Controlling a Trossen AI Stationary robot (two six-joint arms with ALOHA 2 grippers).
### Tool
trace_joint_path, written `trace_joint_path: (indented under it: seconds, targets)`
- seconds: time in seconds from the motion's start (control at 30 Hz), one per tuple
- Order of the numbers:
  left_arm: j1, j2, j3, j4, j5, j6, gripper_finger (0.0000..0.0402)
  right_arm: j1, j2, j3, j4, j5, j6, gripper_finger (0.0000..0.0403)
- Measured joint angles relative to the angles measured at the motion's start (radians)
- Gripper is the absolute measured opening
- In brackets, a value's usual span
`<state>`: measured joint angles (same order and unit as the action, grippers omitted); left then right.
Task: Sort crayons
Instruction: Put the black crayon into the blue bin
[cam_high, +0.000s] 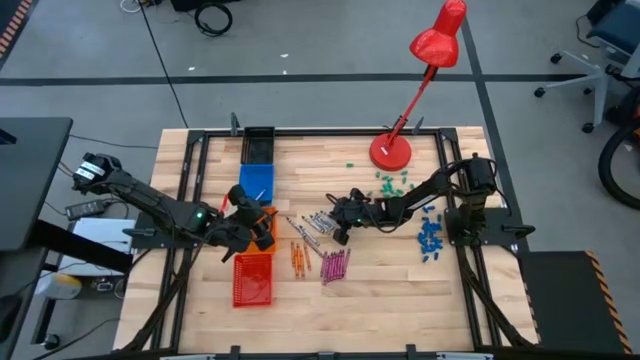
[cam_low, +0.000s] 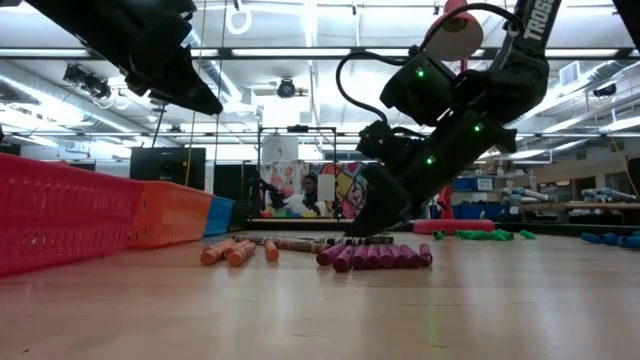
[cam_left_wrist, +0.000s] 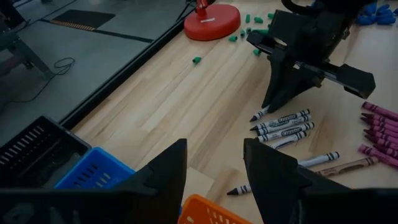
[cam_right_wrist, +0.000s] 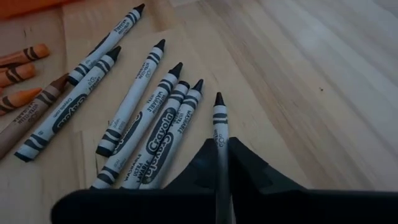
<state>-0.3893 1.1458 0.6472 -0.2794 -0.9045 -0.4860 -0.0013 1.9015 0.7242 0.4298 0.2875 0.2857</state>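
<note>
Item: grey crayon (cam_right_wrist: 219, 124), mid-table, toward the lamp edge. My right pincer (cam_right_wrist: 222, 163) is clamped on it, long axis running straight out between my fingers. Left pincer (cam_left_wrist: 214, 165) gapes empty over the baskets' side, farther off.

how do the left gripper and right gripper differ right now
The left gripper is open and holds nothing, above the orange basket; the right gripper is shut on a grey crayon, down at the table. Both are dark and two-fingered.
</note>
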Motion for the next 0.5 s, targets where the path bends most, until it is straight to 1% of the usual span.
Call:
trace_joint_path:
  seconds: [0.2,0.37,0.5]
  targets:
    - [0.000,0.000,0.000,0.035,0.000,0.007,0.0172,-0.001,-0.067,-0.008,-0.066,0.026,-0.027,0.0033]
    - [0.000,0.000,0.000,0.052,0.001,-0.001,0.0172,-0.001,-0.122,-0.007,-0.063,0.030,-0.035,0.0034]
    - [0.000,0.052,-0.011,0.087,0.005,0.021,0.0172,0.013,-0.175,-0.007,-0.044,0.031,-0.052,0.0035]
